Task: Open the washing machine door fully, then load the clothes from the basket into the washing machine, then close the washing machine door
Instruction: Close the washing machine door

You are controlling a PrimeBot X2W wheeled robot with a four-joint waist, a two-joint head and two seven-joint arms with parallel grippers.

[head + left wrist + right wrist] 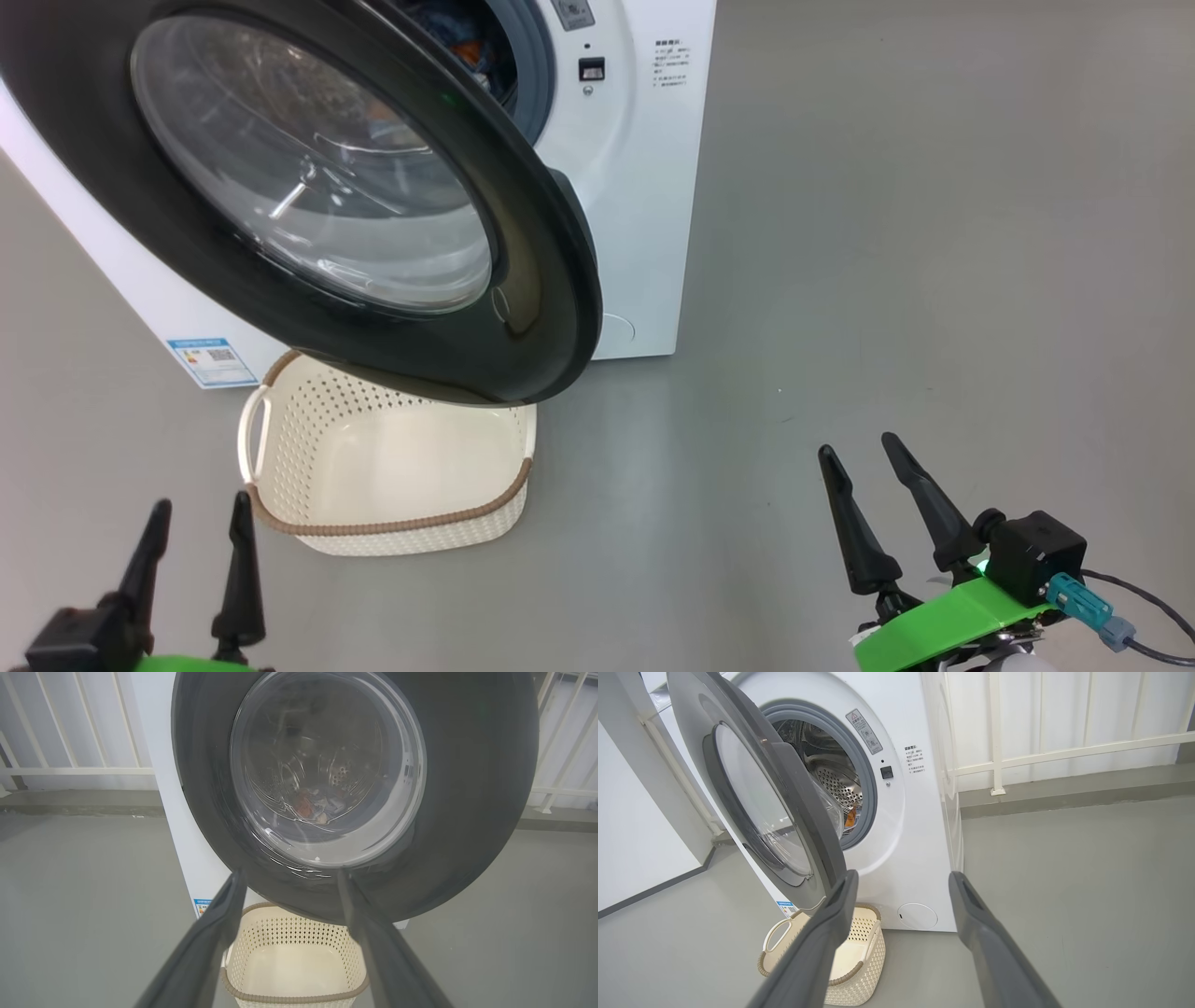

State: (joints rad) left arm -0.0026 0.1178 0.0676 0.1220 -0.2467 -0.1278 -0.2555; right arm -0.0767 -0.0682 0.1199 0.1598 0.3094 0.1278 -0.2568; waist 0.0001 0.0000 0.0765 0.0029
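Beyond the wide, empty left gripper and right gripper, the washing machine door is being left ajar, clothes seemingly loaded.

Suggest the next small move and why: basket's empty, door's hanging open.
Probably ease the left gripper forward onto the black ring of the washing machine door and start pushing it shut. The basket is empty, the clothes lie in the drum, and the door stands half open above the basket. The left gripper is open, empty, and faces the door squarely.
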